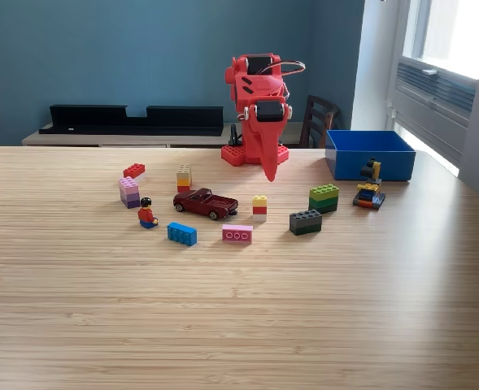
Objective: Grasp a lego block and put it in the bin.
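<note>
Exterior view from here: gripper (268, 172) points down, fingers look pinched together, holding nothing. The yellow-and-red block (259, 207) looks light, hard, slick; I'd pinch its flat sides, then the bin (369, 166).

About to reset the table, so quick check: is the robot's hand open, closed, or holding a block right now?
Hand: closed to a point, holding nothing, hanging above the table behind the toy car.
</note>
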